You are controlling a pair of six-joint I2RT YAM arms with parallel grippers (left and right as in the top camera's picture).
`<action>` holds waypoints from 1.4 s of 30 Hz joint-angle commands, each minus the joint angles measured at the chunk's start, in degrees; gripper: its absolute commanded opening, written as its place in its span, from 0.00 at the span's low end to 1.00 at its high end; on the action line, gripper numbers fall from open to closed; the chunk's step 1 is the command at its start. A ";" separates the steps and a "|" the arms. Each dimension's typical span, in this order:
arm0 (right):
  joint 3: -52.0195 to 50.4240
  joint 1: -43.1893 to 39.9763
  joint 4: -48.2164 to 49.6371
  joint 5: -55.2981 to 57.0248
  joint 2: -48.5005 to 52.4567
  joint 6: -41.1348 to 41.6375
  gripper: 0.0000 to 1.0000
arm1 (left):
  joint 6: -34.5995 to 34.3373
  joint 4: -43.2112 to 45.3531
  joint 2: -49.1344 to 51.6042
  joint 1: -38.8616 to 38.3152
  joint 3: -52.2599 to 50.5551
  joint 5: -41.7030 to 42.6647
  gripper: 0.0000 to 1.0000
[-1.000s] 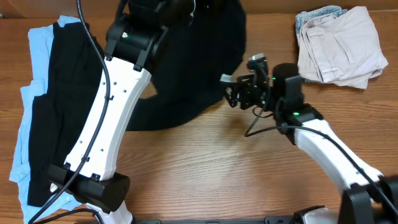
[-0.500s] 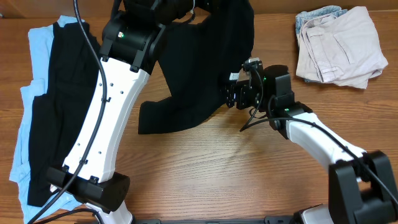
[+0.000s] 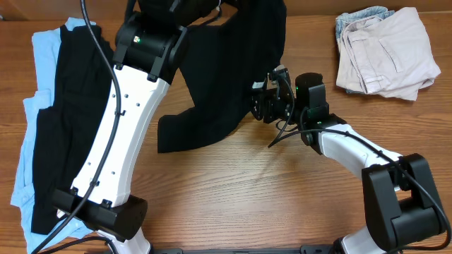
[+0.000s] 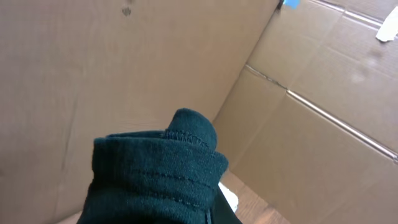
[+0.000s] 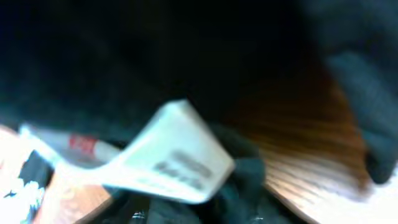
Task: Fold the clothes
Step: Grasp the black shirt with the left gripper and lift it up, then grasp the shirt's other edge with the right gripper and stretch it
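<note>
A black top [image 3: 233, 77] hangs from the back of the table down onto the wood. My left gripper [image 3: 205, 8] holds its upper part high at the back; the left wrist view shows bunched black fabric [image 4: 161, 174] between the jaws. My right gripper [image 3: 260, 102] is closing on the top's right edge near its white label [image 5: 168, 155]. The right wrist view is blurred, with black cloth [image 5: 155, 56] filling it.
A stack of pale blue and black garments [image 3: 49, 120] lies at the left. Beige and light-denim pieces [image 3: 385, 53] lie at the back right. Cardboard boxes [image 4: 311, 93] stand behind the table. The wooden table front [image 3: 268, 197] is bare.
The black top hangs in much the same place and shape. My right gripper moved left and down to the top's right edge and is closing on it. The left arm barely moved.
</note>
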 commanded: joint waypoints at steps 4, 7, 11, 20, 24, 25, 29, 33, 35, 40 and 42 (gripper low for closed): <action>0.90 0.22 0.07 -2.93 -0.28 1.90 0.04 | -0.59 0.96 -0.59 1.75 2.58 -0.59 0.04; 0.90 -0.57 -0.28 -3.61 -1.20 2.78 0.04 | -0.61 0.63 -1.64 3.48 2.60 -0.57 0.04; 1.42 -2.60 -4.68 -4.24 -6.64 2.78 0.04 | -0.50 1.44 -4.24 7.78 2.60 -1.11 0.04; 13.31 -7.32 -31.82 3.54 -27.43 -3.96 0.04 | 0.00 3.17 -12.09 17.84 2.60 -1.20 0.04; 22.43 -7.30 -45.62 13.11 -33.18 -6.88 0.04 | 4.26 2.86 -15.65 18.49 2.60 -0.55 0.04; 24.57 -7.30 -48.46 15.15 -34.25 -6.88 0.04 | 5.11 2.45 -16.65 18.49 2.60 -0.55 0.04; 32.59 -7.30 -58.10 22.18 -38.03 -6.86 0.04 | 8.00 -0.72 -21.49 18.49 2.60 -0.63 0.04; 39.60 -7.30 -66.25 27.32 -40.96 -6.84 0.04 | 12.26 -6.29 -27.21 18.49 2.60 -2.12 0.04; 42.27 -7.30 -69.59 28.63 -42.12 -6.84 0.04 | 13.88 -9.38 -30.01 18.49 2.60 -4.42 0.04; 44.61 -7.30 -76.39 29.16 -43.95 -6.60 0.04 | 17.66 -18.40 -35.60 18.49 2.60 -12.92 0.04; 44.50 -7.30 -78.71 29.16 -43.69 -6.40 0.04 | 18.43 -21.88 -36.52 18.49 2.60 -16.41 0.04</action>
